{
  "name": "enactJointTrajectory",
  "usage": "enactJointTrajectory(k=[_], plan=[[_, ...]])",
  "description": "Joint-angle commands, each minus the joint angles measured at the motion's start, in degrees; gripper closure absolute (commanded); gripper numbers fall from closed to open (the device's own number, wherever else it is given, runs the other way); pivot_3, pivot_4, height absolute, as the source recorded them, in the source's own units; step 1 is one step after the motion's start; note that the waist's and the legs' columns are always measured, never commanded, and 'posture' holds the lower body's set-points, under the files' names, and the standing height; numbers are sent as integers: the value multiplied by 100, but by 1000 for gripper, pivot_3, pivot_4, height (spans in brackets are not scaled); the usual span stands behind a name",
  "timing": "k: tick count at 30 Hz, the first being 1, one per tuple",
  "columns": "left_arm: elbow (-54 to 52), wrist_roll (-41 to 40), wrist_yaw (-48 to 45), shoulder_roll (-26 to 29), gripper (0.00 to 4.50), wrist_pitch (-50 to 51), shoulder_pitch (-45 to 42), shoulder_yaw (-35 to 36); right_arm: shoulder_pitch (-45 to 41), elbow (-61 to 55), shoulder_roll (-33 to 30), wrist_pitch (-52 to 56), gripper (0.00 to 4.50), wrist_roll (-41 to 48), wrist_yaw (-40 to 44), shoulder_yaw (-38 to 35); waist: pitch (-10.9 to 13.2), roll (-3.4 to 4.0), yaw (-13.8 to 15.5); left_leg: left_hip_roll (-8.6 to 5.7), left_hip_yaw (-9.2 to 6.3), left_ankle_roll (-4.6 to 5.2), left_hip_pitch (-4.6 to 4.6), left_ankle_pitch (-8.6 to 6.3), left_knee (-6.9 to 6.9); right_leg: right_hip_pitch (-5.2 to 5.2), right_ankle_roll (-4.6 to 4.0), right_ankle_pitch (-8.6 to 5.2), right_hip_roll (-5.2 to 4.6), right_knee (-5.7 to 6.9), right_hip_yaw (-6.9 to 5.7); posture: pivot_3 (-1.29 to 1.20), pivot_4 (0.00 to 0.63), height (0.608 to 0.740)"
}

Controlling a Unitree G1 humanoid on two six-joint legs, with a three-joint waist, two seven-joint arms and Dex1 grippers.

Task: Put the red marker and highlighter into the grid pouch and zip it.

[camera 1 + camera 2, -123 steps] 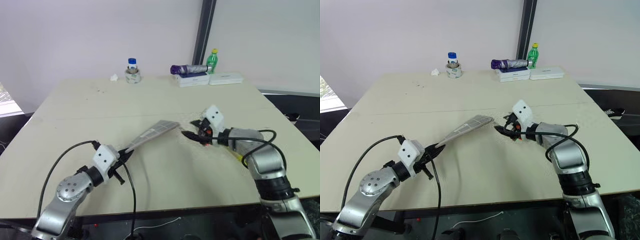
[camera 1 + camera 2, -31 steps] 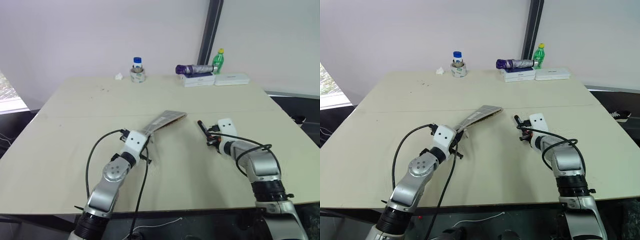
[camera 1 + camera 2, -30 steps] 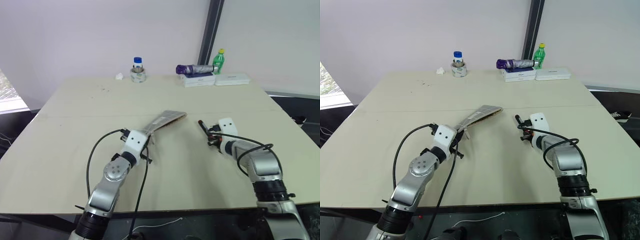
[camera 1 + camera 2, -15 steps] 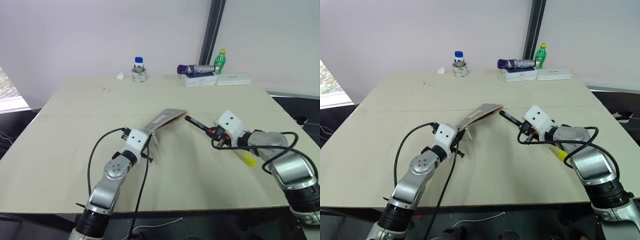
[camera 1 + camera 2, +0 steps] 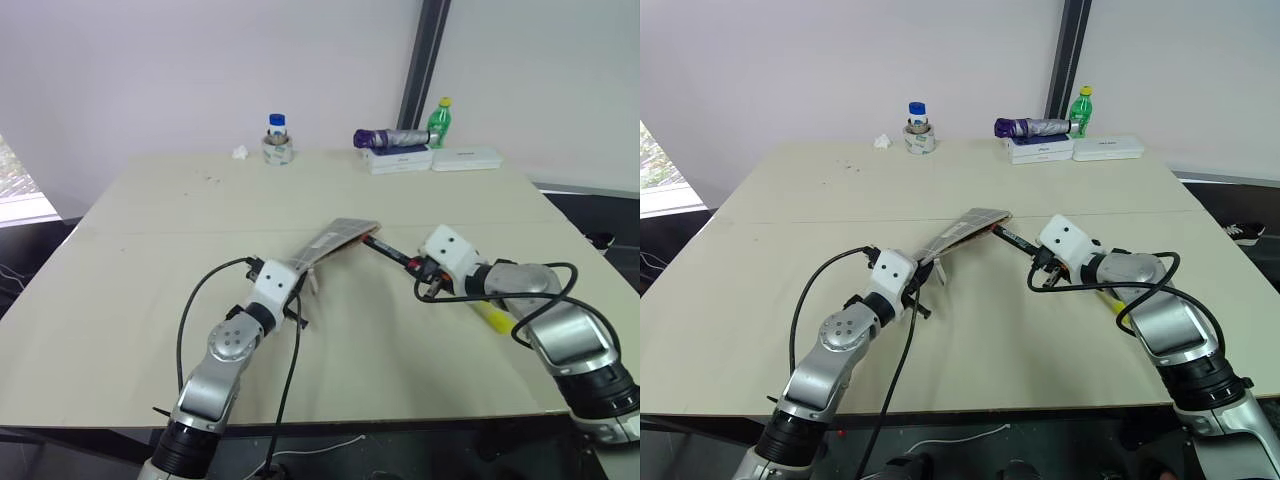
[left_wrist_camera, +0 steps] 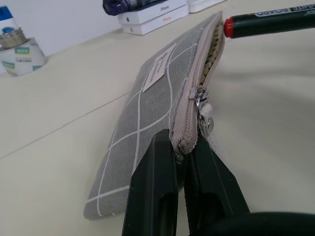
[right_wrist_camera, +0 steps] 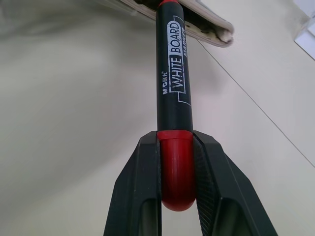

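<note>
The grid pouch [image 5: 335,238] is grey with white lines and is lifted off the table, slanting away from me. My left gripper [image 5: 300,285] is shut on its near end, beside the zipper pull [image 6: 204,105]. The zipper [image 6: 210,54] gapes open at the far end. My right gripper [image 7: 176,142] is shut on the red marker [image 5: 392,250] at its red rear end. The black barrel [image 7: 173,83] points at the pouch's open mouth, and its tip reaches the opening. The yellow highlighter [image 5: 492,318] lies on the table under my right forearm.
Along the table's far edge stand a blue-lidded jar [image 5: 277,140], a scrap of white paper [image 5: 239,153], white boxes [image 5: 400,160] with a purple folded umbrella [image 5: 385,138] on top, and a green bottle [image 5: 437,122].
My right gripper swung the marker left and turned it, so its tip now meets the pouch's open end. The left gripper and pouch stayed put.
</note>
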Motion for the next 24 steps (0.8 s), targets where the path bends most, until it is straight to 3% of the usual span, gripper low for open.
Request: enactJointTrajectory(k=[1, 9, 18, 24], plan=[[-283, 6, -61, 26, 4500, -146, 27, -50, -119, -101, -38, -138, 4174, -114, 88, 41, 0, 0, 1, 0, 0, 0, 0, 0, 0, 0, 0, 0, 0, 0, 0, 0, 150, 737], [-369, 30, -403, 213, 4500, -309, 78, -236, -57, -302, -258, -555, 4174, -506, 391, 417, 0, 0, -2, 0, -1, 0, 0, 0, -1, -1, 0, 0, 0, 0, 1, 0, 150, 737], [-678, -450, -1431, 738, 4500, -415, 314, -246, -83, -528, -669, -1886, 4174, -1093, 1157, 951, 0, 0, -6, 2, -3, 0, 0, 0, -1, -1, 0, 0, 0, -1, 1, 0, 150, 737], [-815, -690, -1901, 1011, 4500, -409, 346, -247, -217, -534, -407, -2278, 4174, -1216, 1369, 1064, 0, 0, -12, 4, -5, 0, 1, 0, 0, 0, 0, 0, -1, -2, 1, 0, 150, 737]])
